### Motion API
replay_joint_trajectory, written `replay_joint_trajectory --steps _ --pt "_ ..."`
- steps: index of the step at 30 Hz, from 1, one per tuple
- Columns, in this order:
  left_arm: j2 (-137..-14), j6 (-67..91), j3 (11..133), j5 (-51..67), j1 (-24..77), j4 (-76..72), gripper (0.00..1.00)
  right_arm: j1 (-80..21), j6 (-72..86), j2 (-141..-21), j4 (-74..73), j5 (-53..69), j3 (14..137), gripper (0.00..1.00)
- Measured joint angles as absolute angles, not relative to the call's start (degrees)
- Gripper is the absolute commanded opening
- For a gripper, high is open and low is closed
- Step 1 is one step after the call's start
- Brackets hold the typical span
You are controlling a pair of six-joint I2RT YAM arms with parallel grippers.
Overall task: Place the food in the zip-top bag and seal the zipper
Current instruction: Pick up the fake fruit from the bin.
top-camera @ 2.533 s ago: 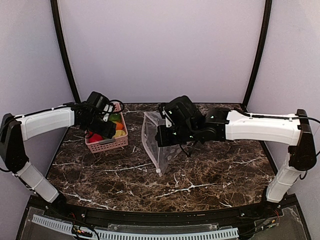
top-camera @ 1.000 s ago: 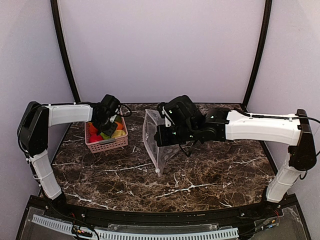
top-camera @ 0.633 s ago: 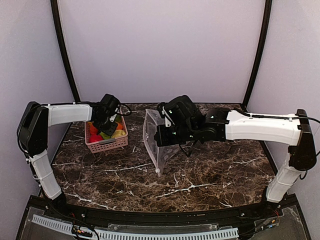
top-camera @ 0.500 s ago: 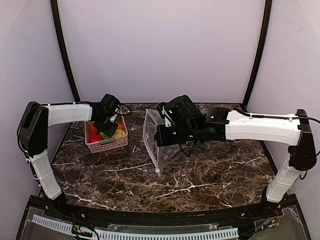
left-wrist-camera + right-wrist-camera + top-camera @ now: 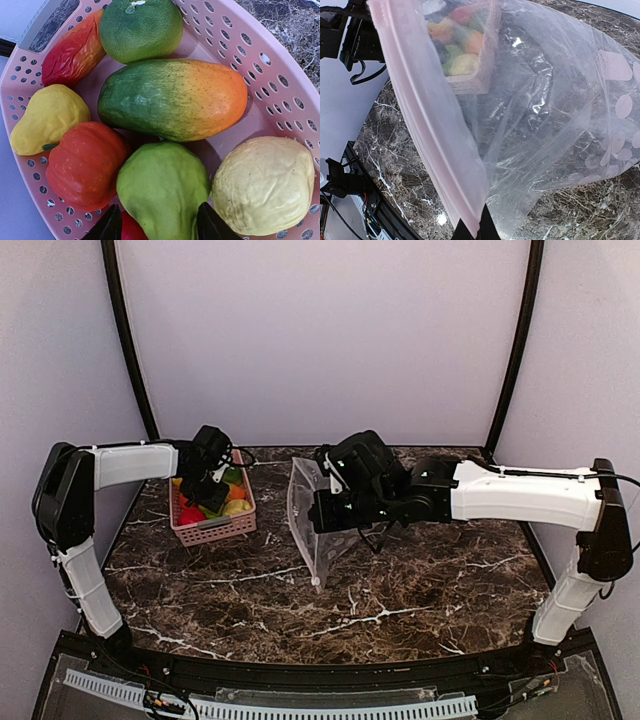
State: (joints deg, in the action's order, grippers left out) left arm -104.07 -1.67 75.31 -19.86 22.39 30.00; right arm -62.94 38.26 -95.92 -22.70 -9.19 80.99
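The food lies in a pink slotted basket (image 5: 215, 530), whose wall also shows in the left wrist view (image 5: 280, 85). It holds a green-orange mango (image 5: 175, 97), a round green fruit (image 5: 140, 27), a yellow pear (image 5: 45, 117), a red-orange pumpkin (image 5: 85, 162) and a pale yellow fruit (image 5: 265, 185). My left gripper (image 5: 210, 485) hangs open over the basket. In its own view the left gripper (image 5: 161, 227) straddles a green pear-shaped fruit (image 5: 162, 192). My right gripper (image 5: 322, 510) is shut on the pink zipper strip (image 5: 430, 125) and holds the zip-top bag (image 5: 545, 100) upright, mouth open towards the basket.
The bag's lower corner (image 5: 318, 580) rests on the dark marble table (image 5: 420, 590). Black frame posts (image 5: 130, 350) stand at the back corners. The basket sits near the table's back left edge.
My left gripper has shifted a little left and back over the basket. The right arm and the bag have not moved.
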Motion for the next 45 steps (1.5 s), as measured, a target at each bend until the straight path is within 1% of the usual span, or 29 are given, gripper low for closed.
replay_joint_trajectory --steps 4,6,9,13,18,24,30,36,45 --pt "-104.33 -1.39 75.83 -19.40 22.37 30.20 0.41 -62.94 38.26 -95.92 -22.70 -9.19 80.99 0.00" --pt "-104.40 -1.28 75.83 -19.25 22.37 30.24 0.39 -62.94 38.28 -95.92 -22.70 -9.17 80.99 0.00" --pt "-104.57 -1.21 75.85 -19.20 22.37 30.33 0.39 -62.94 38.28 -95.92 -22.70 -9.17 80.99 0.00" --pt "-104.64 -1.28 75.99 -19.27 22.37 30.59 0.43 -62.94 38.28 -95.92 -22.70 -9.19 80.99 0.00" --pt "-104.90 -1.02 75.99 -19.09 22.35 31.55 0.45 -62.94 38.30 -95.92 -22.70 -9.19 80.99 0.00" --pt "-105.32 -0.82 75.99 -18.50 22.04 31.90 0.44 -62.92 38.44 -95.92 -22.70 -9.19 80.99 0.00" --pt "-105.32 -0.73 76.07 -18.00 21.67 31.97 0.33 -62.87 38.48 -95.92 -22.70 -9.21 80.99 0.00" --pt "-105.32 -0.62 76.47 -17.89 21.65 32.29 0.25 -62.87 38.52 -95.92 -22.70 -9.21 80.99 0.00" --pt "-104.20 -0.62 75.61 -17.69 21.65 31.75 0.20 -62.83 38.54 -95.81 -22.28 -9.28 80.49 0.00"
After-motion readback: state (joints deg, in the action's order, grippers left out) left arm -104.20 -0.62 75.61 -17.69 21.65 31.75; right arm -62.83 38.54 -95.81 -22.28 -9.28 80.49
